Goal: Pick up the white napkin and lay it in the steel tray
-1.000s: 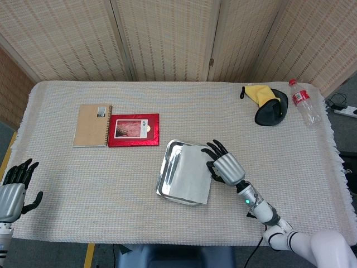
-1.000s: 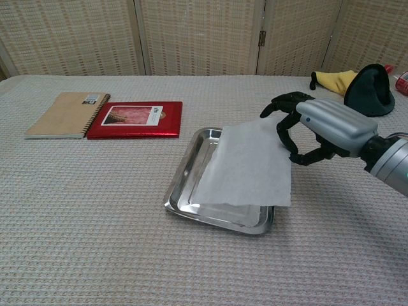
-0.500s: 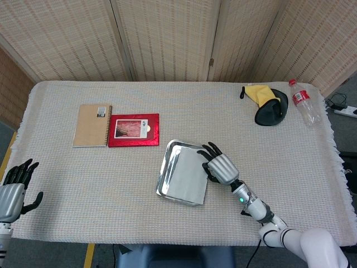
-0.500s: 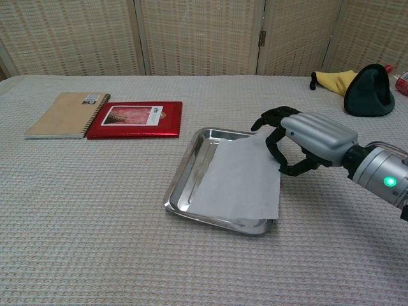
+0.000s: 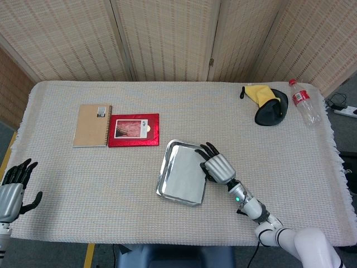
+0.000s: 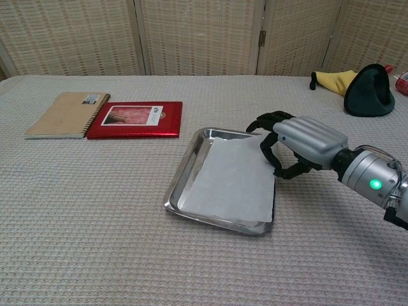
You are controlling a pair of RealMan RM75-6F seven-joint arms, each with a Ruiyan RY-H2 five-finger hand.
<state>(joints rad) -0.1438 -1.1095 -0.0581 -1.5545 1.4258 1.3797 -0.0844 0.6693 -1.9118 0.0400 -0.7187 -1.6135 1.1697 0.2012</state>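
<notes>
The white napkin (image 5: 185, 176) (image 6: 229, 178) lies nearly flat inside the steel tray (image 5: 164, 170) (image 6: 191, 159) near the table's middle, its right edge over the tray's right rim. My right hand (image 5: 217, 166) (image 6: 299, 137) is at that rim, fingers curled around the napkin's far right corner, still holding it. My left hand (image 5: 12, 190) hangs off the table's left front edge, fingers apart and holding nothing; the chest view does not show it.
A tan spiral notebook (image 5: 92, 125) (image 6: 64, 115) and a red book (image 5: 133, 129) (image 6: 136, 120) lie side by side left of the tray. At the far right are a black pouch with yellow cloth (image 5: 271, 109) (image 6: 366, 83) and a plastic bottle (image 5: 305, 103).
My right hand has moved left and down, lowering the napkin from hanging tilted over the tray to lying flat in it. The left hand has not moved.
</notes>
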